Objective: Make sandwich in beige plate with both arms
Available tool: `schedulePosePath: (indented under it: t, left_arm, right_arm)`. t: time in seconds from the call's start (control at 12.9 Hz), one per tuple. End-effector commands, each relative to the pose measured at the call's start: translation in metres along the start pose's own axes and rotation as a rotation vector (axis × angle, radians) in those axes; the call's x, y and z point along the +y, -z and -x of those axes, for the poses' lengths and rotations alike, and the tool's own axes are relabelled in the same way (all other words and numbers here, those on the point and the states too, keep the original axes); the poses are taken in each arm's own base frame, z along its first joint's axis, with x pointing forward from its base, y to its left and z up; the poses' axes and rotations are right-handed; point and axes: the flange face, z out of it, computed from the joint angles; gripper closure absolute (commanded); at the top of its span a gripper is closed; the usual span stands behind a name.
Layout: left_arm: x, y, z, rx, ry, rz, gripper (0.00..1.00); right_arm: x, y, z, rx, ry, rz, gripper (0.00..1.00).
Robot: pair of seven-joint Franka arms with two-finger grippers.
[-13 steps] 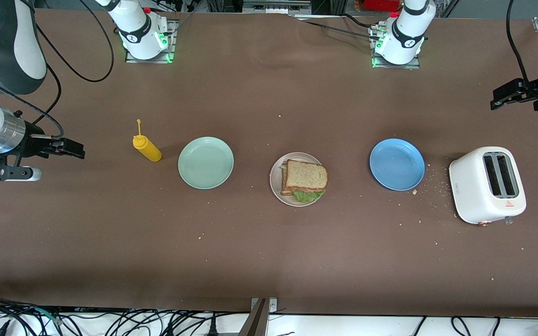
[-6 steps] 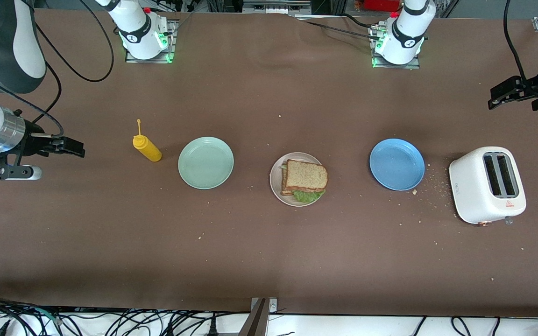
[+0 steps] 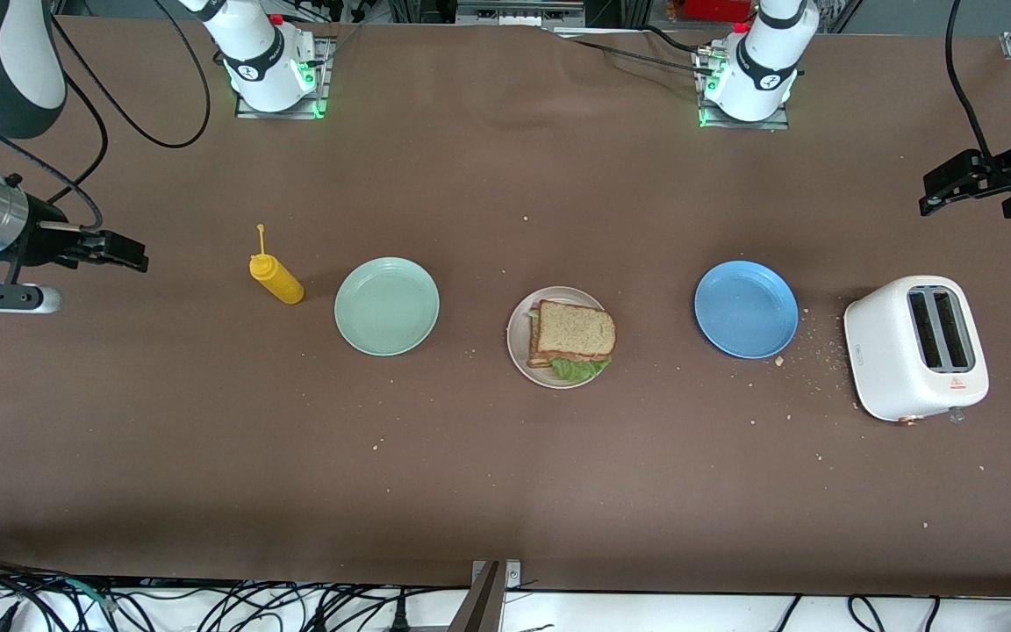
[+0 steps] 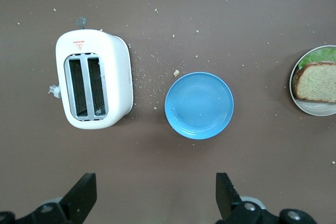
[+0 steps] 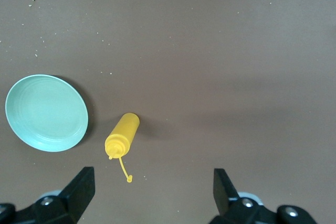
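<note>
- I see the sandwich [image 3: 572,337] sitting on the beige plate [image 3: 519,338] mid-surface: speckled brown toast with darker crusts, ruffled green lettuce poking out at the edge nearer the front camera.
- The beige plate is small, round and shallow-rimmed, between a matte mint-green plate [image 3: 387,306] and a smooth blue plate [image 3: 746,309].
- A glossy white toaster [image 3: 916,348] with two dark slots stands toward the left arm's end; crumbs [image 3: 808,351] are scattered beside it.
- A yellow squeeze bottle [image 3: 276,277] with a thin nozzle stands beside the mint-green plate.
- My left tool [image 3: 944,187] hangs released over the surface's left-arm end, fingers [image 4: 83,196] spread wide.
- My right tool [image 3: 124,254] hangs released over the right-arm end.
- Against a second ago, the right tool has drawn back toward its edge and sits higher in the front view; the left barely shifted; the sandwich is unmoved.
</note>
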Motion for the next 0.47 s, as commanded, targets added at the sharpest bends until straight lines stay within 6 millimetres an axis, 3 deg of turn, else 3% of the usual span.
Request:
schedulePosePath:
  t: [0.0, 0.39]
  left_arm:
    - [0.0029, -0.0044, -0.0023, 0.005, 0.006, 0.012, 0.00]
    - [0.0026, -0.0106, -0.0084, -0.004, -0.003, 0.007, 0.00]
  right_arm:
    - [-0.0002, 0.0040, 0.0066, -0.005, -0.014, -0.004, 0.00]
    - [-0.0004, 0.0045, 0.0061, -0.004, -0.011, -0.005, 0.00]
